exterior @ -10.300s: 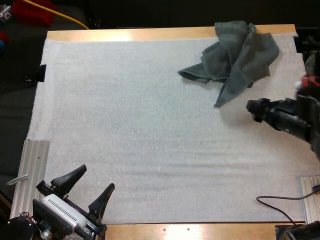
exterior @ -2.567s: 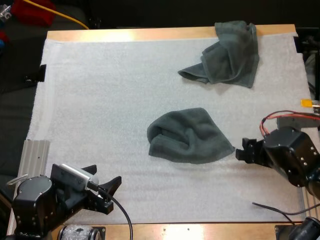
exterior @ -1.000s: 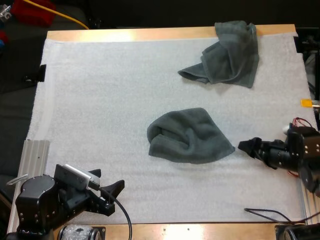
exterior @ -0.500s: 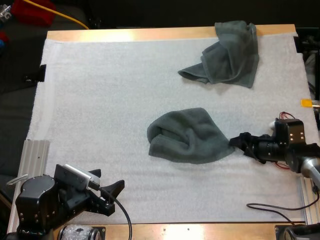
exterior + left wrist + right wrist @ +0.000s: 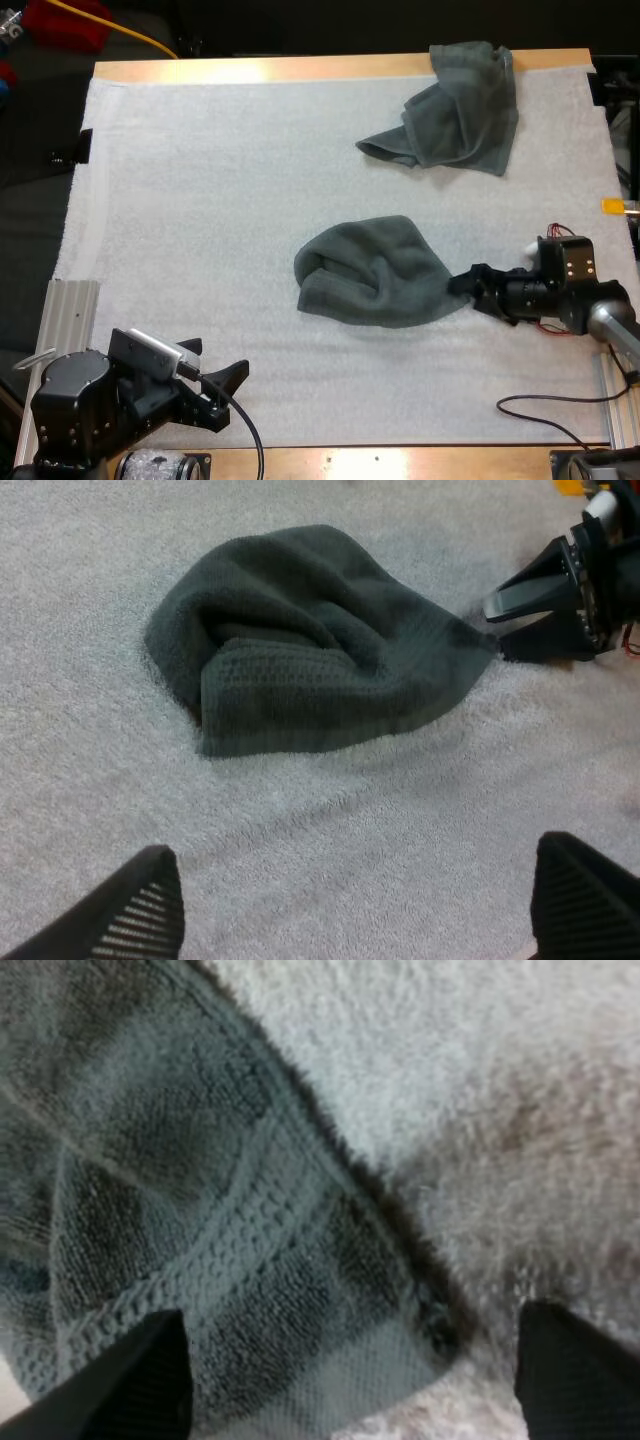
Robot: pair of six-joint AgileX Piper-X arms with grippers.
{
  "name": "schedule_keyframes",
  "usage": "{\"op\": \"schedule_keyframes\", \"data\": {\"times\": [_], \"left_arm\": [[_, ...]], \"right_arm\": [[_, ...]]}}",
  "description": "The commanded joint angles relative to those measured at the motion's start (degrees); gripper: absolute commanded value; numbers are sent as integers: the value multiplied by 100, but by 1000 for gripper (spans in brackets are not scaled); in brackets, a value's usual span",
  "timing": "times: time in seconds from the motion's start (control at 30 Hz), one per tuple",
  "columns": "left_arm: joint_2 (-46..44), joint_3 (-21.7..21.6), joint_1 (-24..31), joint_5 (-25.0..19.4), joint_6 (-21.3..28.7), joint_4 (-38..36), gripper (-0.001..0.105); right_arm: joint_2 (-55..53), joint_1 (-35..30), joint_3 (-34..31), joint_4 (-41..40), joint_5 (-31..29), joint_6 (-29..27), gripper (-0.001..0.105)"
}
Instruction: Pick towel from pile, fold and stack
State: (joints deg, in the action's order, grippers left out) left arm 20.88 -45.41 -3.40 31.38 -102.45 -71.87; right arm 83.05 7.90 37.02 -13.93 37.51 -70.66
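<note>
Grey-green crumpled towel (image 5: 375,272) at mat (image 5: 200,200) centre; its 3 o'clock corner sits inside right gripper (image 5: 463,286), jaws spread apart, gripping nothing. Risk: shallow bite on hem, corner slips on lift. Left gripper (image 5: 212,358) spread, empty, 7 o'clock

White textured cloth mat (image 5: 250,200) covers most of the frame and lies flat on a light wooden table (image 5: 300,68). Bare strips of the wood show along the mat's upper edge and at bottom centre. Ribbed silver metal rail (image 5: 68,320) at lower left, against the mat's left border, running top to bottom. Second ribbed metal rail (image 5: 607,420) at the lower right edge. Small black clamp (image 5: 82,146) on the mat's left border, upper left.
</note>
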Motion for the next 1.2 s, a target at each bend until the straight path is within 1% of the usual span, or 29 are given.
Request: {"op": "schedule_keyframes", "data": {"times": [0.0, 0.23, 0.5, 0.57, 0.63, 0.73, 0.8, 0.9, 0.97, 1.07, 1.17], "left_arm": [[7, -7, -23, 59, -59, 4, 70], [7, -7, -23, 59, -59, 4, 70], [7, -7, -23, 59, -59, 4, 70], [7, -7, -23, 59, -59, 4, 70], [7, -7, -23, 59, -59, 4, 70], [7, -7, -23, 59, -59, 4, 70], [7, -7, -23, 59, -59, 4, 70], [7, -7, -23, 59, -59, 4, 70], [7, -7, -23, 59, -59, 4, 70], [7, -7, -23, 59, -59, 4, 70], [7, -7, -23, 59, -59, 4, 70]], "right_arm": [[87, -31, -4, 0, 196, 2, 68], [170, -20, -4, 28, 481, 2, 68], [170, -20, -4, 27, 508, 23, 68], [170, -20, -4, 27, 582, 23, 66], [170, -20, -4, 27, 628, 73, 60], [170, -20, -4, 54, 603, 151, 55], [170, -20, -4, 91, 578, 181, 55], [191, -20, -4, 90, 374, 341, 55], [235, -20, -4, 90, 377, 414, 55], [388, 109, -4, 91, 386, 455, 55], [528, 302, -4, 277, 326, 493, 55]]}}
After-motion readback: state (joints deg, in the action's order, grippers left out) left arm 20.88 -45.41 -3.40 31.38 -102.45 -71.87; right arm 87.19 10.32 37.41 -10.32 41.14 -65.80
